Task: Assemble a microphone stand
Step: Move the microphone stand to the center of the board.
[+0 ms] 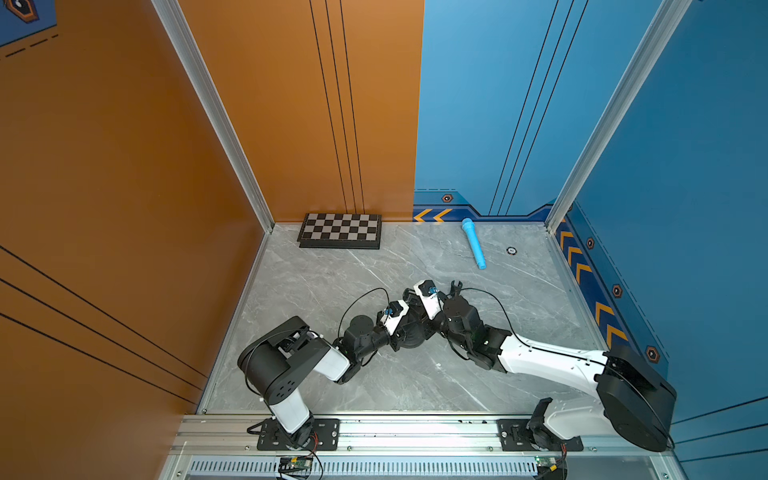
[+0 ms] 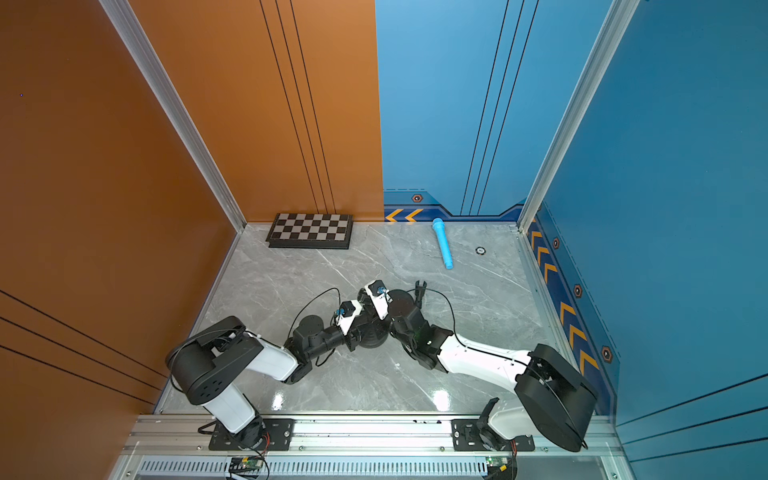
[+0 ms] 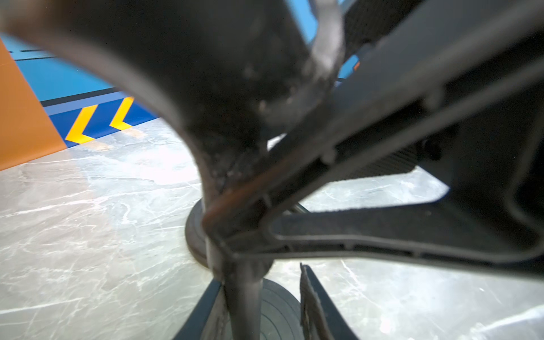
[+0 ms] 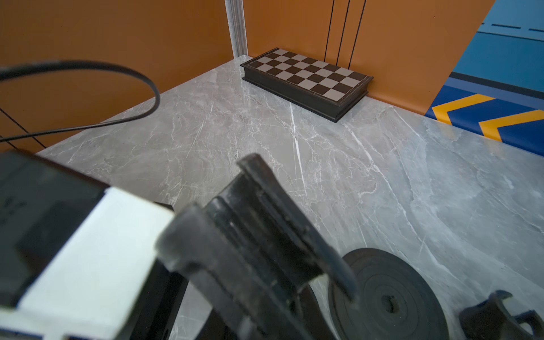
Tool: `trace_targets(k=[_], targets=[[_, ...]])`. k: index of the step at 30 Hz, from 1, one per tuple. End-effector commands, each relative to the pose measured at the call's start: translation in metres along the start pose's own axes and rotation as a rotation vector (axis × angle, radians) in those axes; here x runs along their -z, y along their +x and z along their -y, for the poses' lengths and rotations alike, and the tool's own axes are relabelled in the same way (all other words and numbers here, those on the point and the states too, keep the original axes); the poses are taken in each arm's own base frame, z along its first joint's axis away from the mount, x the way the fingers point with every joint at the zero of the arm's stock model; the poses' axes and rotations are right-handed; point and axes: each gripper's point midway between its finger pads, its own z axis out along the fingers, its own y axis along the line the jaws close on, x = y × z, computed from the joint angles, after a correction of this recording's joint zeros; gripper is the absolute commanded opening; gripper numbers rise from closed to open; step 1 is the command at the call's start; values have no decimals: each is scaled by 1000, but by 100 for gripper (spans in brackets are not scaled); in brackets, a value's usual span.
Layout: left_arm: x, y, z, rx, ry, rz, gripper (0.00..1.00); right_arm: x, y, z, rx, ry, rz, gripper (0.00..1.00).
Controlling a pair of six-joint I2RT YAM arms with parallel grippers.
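Right gripper (image 3: 217,232) clamps the blurred stand pole (image 3: 243,309); left gripper (image 3: 260,273) straddles it, grip indeterminable. Base (image 4: 412,282) is partly cut off, partly hidden.

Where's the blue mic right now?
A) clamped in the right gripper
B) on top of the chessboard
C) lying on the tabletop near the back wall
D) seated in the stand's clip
C: in both top views the blue mic lies flat on the marble tabletop close to the back wall, well apart from the chessboard.
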Motion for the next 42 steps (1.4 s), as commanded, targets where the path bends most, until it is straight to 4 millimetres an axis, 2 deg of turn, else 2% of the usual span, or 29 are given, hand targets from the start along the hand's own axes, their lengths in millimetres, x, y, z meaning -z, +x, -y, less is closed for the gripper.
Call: trace_targets(k=[1, 7, 11, 14, 17, 19, 23, 30, 39, 42], targets=[[4, -5, 58, -9, 204, 13, 41, 14, 59, -1, 27, 19, -179, 0], [3, -2, 83, -4, 250, 3, 43, 39, 68, 0, 40, 50, -182, 0], [0, 3, 83, -4, 242, -10, 47, 48, 74, 8, 44, 78, -182, 0], [-3, 3, 80, 3, 229, -9, 54, 48, 72, 7, 54, 74, -183, 0], [-2, 2, 71, 5, 200, 7, 73, 46, 67, 5, 59, 68, -177, 0], [2, 3, 60, 13, 169, 26, 80, 44, 65, 4, 64, 61, -181, 0], [0, 8, 46, 33, 178, 16, 83, 42, 63, 1, 59, 41, -183, 0], [-14, 6, 31, 32, 208, 25, 79, 42, 63, 0, 54, 5, -199, 0], [-27, 29, 11, 10, 190, -20, 55, 34, 67, -7, 56, -36, -209, 0], [-26, 34, 10, 12, 191, -30, 46, 34, 68, -6, 53, -38, -210, 0]])
